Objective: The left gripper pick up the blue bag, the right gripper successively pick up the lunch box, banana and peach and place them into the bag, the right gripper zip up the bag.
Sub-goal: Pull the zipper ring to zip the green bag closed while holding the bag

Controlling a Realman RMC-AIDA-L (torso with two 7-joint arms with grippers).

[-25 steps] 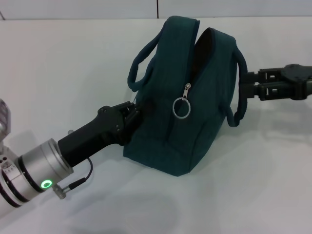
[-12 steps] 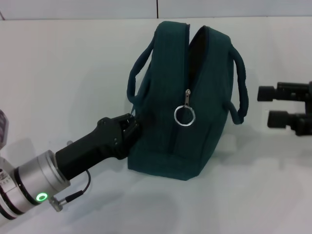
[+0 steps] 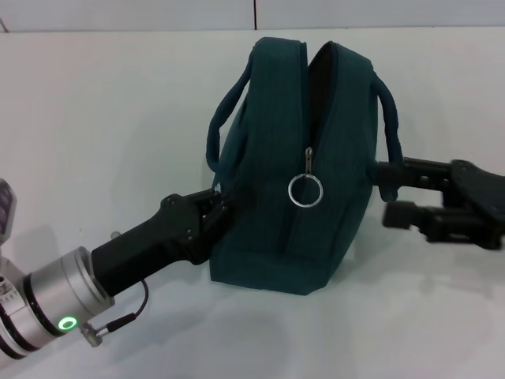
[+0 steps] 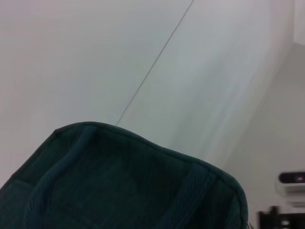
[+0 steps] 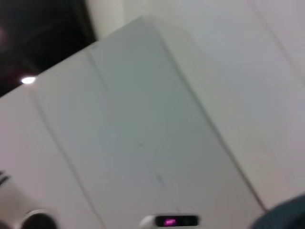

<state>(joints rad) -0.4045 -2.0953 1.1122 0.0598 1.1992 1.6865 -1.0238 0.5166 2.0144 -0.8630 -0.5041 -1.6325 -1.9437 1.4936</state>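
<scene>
The blue bag (image 3: 272, 197) stands upright on the white table, its dark teal fabric also filling the lower part of the left wrist view (image 4: 119, 186). Its zip is open along the top, with the slider and ring pull (image 3: 304, 189) hanging on the side facing me. My left gripper (image 3: 217, 207) is at the bag's left side below a loop handle, shut on the fabric. My right gripper (image 3: 388, 192) is open at the bag's right side, its upper finger by the lower end of the right handle (image 3: 388, 134). The lunch box, banana and peach are out of view.
The white table (image 3: 102, 103) runs around the bag to a back wall with a vertical seam. A small white device with a pink light (image 4: 291, 177) shows far off in the left wrist view and in the right wrist view (image 5: 169, 221).
The bag went from leaning to upright. My right gripper drew back from the right handle, then returned higher and closer to the bag's right side. The left arm shifted slightly.
</scene>
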